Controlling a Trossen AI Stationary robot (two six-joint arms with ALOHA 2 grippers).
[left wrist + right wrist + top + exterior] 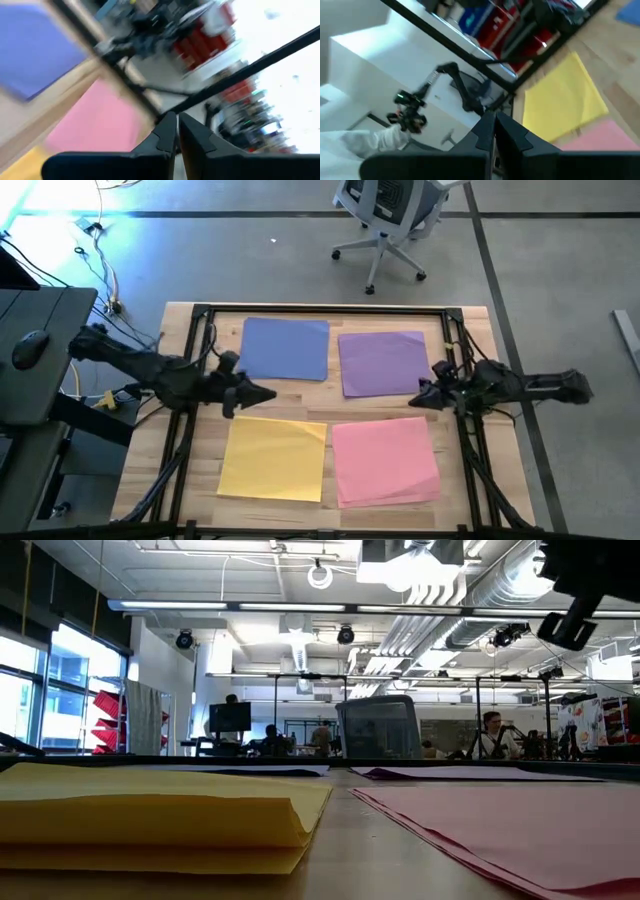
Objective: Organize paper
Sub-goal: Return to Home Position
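A black frame (330, 308) runs round the wooden table (330, 402), and all the paper lies inside it in four piles, one toward each corner. The blue paper (286, 348) is at the frame's far left corner and the purple paper (383, 363) at its far right, tilted a little against the far bar. The yellow paper (273, 459) is at the near left corner and the pink paper (385, 461) at the near right, with a few lower pink sheets fanning out at the near edge. The piles lie apart, with bare wood between them. From table height the yellow pile looks thick, and its top sheets bow over its front edge.

The left gripper (266, 394) reaches in over the frame's left rail, above the bare strip between the blue and yellow piles. In its wrist view the fingers (162, 137) are drawn almost together, with only a thin slit between the tips and nothing held there.

The right gripper (420, 400) sits just inside the frame's right rail, by the near right corner of the purple pile. Its fingers (482, 135) are pressed together and empty, and the tips show against the room beyond rather than on any sheet.

An office chair (390, 220) stands on the floor beyond the frame's far bar.
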